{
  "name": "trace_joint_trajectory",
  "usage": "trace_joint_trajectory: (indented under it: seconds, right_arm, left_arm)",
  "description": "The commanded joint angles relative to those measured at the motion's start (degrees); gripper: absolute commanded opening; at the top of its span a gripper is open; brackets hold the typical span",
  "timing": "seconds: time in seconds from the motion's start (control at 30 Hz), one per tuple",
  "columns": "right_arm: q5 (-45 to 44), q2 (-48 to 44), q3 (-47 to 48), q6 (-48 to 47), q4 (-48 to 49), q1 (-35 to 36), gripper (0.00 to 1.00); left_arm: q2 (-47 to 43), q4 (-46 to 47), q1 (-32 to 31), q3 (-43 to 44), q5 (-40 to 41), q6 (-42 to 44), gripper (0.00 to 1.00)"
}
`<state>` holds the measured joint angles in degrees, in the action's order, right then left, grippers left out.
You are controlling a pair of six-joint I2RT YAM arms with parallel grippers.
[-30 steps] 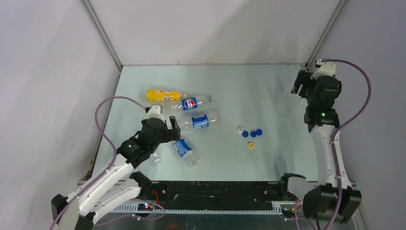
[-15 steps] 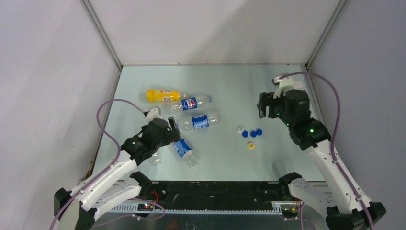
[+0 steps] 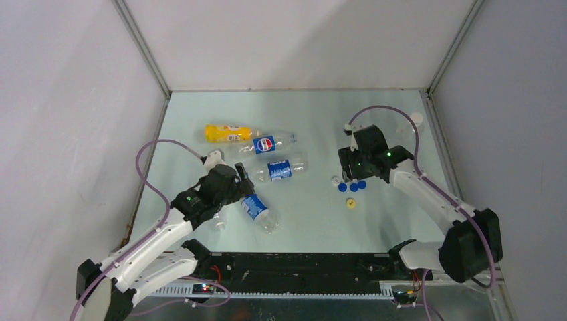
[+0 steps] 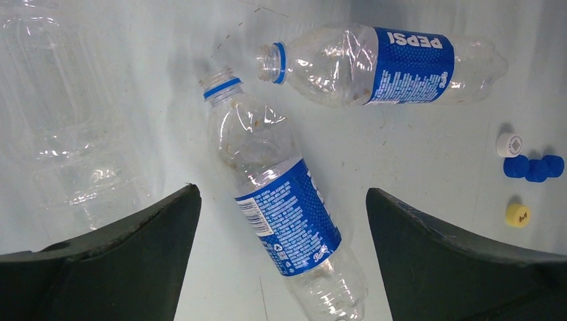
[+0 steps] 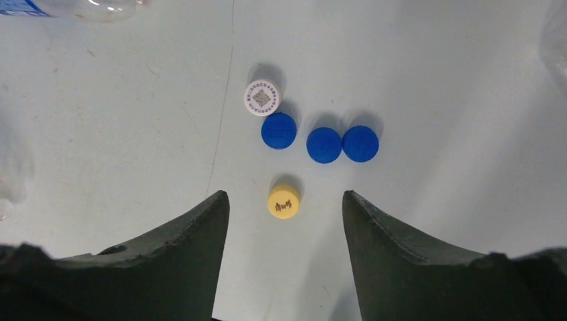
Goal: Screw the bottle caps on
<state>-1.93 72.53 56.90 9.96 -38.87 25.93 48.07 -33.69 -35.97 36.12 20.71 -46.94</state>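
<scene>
Several bottles lie on the table's left half: a yellow-orange bottle, a Pepsi bottle, and two blue-labelled ones. An unlabelled clear bottle lies beside them. My left gripper hangs open over the nearest blue-labelled bottle, one finger on either side, not touching it. The bottle caps sit together at centre right: a white cap, three blue caps and a yellow cap. My right gripper hovers open above them, with the yellow cap between its fingertips in the view.
A clear upright bottle with a white top stands near the back right corner. Grey walls enclose the table on three sides. The black rail carrying the arm bases runs along the near edge.
My right arm has swung from the back right corner down over the caps, and its jaws have narrowed a little. The left arm has shifted only slightly.
</scene>
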Motion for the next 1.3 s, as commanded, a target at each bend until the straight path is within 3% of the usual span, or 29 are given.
trace_joint_trajectory:
  seconds: [0.0, 0.4, 1.27]
  right_arm:
    - [2.25, 5.02, -0.19, 0.31, 1.67, 0.26, 0.62]
    - [5.73, 16.84, -0.1, -1.14, 6.7, 0.34, 0.5]
    - [0.33, 27.2, 2.31, -1.16, 9.65, 1.23, 0.45]
  left_arm:
    - [0.25, 2.3, 0.2, -0.77, -0.11, -2.27, 1.0]
    - [1.09, 1.76, 0.2, -0.82, 0.61, -2.89, 0.99]
    - [3.5, 2.5, 0.21, -0.87, 0.03, -2.78, 0.98]
